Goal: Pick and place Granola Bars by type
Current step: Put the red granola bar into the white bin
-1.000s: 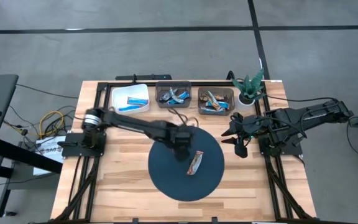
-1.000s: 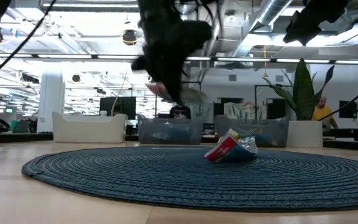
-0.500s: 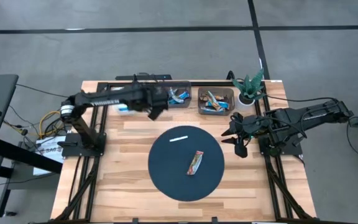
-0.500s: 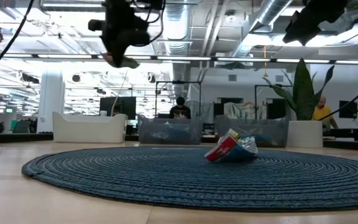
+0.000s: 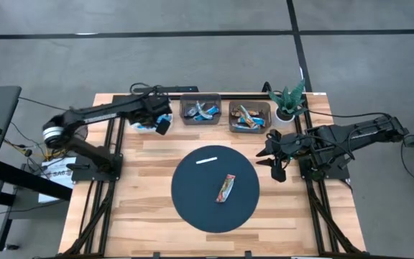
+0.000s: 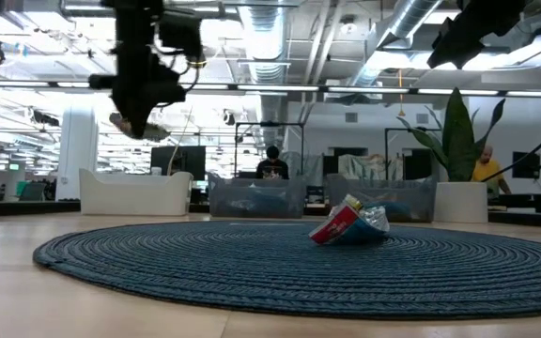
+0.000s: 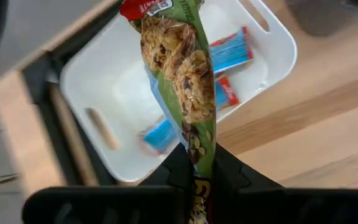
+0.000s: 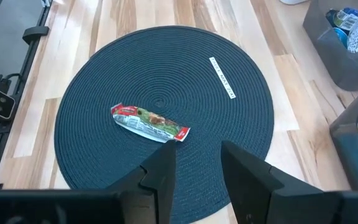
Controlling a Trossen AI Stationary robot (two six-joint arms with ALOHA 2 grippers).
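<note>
The round dark mat (image 5: 215, 189) in the middle of the table (image 5: 142, 208) serves as the landmark. From above, the left gripper (image 5: 161, 124) hangs past the mat's far left edge, over the near rim of the white bin (image 5: 144, 106), but that view hides what it carries. The left wrist view settles it: the jaws are pinched on the end of a green-wrapped granola bar (image 7: 185, 81) with a red tip, which dangles over the white bin, where two blue bars (image 7: 229, 53) lie on the bottom. In the low view the same gripper (image 6: 131, 122) shows high above the mat's left side, with a scrap of wrapper below it.

One more bar (image 5: 226, 188), green with red ends, lies on the mat a little right of its centre. The low view shows it (image 6: 348, 223) crumpled and slightly raised at one end. A thin white strip (image 5: 206, 160) lies on the far part of the mat.

Beyond the mat's far edge stand two grey bins (image 5: 200, 109), each holding several mixed bars. A potted plant (image 5: 288, 102) stands to their right.

The right gripper (image 5: 276, 169) waits just off the mat's right edge, raised above the table. In its own wrist view its jaws stand apart with nothing between them (image 8: 194, 171).
</note>
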